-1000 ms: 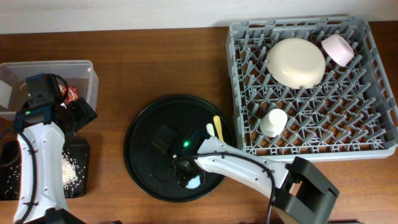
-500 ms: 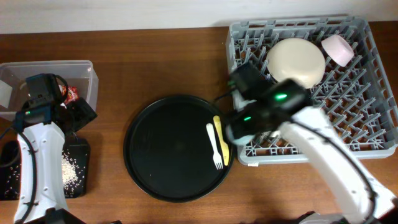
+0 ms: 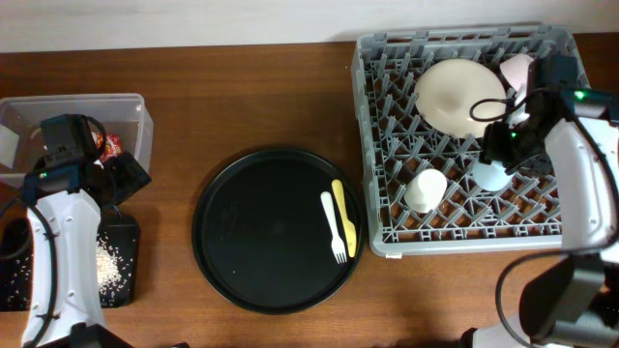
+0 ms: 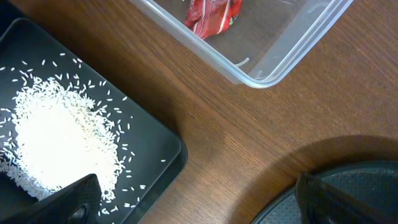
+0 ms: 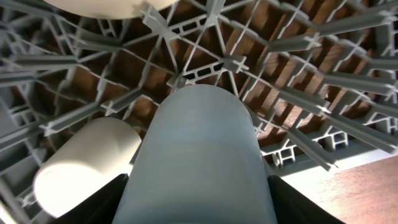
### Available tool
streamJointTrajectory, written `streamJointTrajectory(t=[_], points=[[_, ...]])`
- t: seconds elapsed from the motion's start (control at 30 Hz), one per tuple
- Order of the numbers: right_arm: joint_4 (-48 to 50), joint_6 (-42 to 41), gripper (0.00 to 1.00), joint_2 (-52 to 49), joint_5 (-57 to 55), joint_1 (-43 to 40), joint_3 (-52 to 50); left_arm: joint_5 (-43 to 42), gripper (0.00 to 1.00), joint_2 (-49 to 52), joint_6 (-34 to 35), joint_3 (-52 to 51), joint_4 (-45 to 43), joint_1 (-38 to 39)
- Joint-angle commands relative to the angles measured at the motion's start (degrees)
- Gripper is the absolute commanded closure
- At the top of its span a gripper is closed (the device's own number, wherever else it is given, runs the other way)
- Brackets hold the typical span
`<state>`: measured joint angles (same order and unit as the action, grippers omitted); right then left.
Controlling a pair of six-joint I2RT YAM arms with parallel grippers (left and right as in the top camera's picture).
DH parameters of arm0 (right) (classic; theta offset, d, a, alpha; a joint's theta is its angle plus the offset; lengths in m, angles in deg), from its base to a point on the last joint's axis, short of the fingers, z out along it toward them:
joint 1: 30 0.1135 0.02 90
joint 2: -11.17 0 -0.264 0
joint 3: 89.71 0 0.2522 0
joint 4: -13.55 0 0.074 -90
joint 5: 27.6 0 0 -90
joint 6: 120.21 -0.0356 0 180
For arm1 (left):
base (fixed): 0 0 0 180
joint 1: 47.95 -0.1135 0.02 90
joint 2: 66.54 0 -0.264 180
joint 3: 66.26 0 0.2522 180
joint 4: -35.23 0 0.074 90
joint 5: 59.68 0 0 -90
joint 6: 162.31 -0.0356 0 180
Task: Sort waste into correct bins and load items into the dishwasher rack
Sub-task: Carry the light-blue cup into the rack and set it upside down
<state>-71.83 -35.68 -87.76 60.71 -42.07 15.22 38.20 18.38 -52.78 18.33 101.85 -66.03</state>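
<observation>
Grasp on light blue cylindrical cup (image 5: 196, 149), held over the pegs of the square grey plastic dishwasher rack (image 3: 387, 58) at 3 o'clock on the table. The right gripper (image 5: 196, 205) is clamped across the cup's wall. The cup looks light, rigid and smooth, so probably slippery and best held mid-wall. The rack also holds a white cup (image 3: 426, 189) at the blue cup's 8 o'clock, and a cream round plate (image 3: 455, 97) and small pink bowl (image 3: 520, 70) towards 12. The left gripper (image 4: 196, 186) hangs spread and empty. The clear rectangular plastic box (image 4: 273, 78) holds a red crinkled wrapper (image 4: 211, 14); the shallow black tray (image 4: 158, 146) holds loose white rice (image 4: 56, 137).
</observation>
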Motion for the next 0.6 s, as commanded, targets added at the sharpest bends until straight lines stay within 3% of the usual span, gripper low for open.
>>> streamJointTrajectory(t=[0.0,0.57], points=[[0.8,1.0,0.36,-3.4,-0.3,-0.4,0.9,-0.2,0.01,0.0,0.7,0.5,-0.1,-0.1],[0.7,1.0,0.42,-5.9,1.2,-0.4,-0.1,-0.2,0.01,0.0,0.7,0.5,-0.1,-0.1]])
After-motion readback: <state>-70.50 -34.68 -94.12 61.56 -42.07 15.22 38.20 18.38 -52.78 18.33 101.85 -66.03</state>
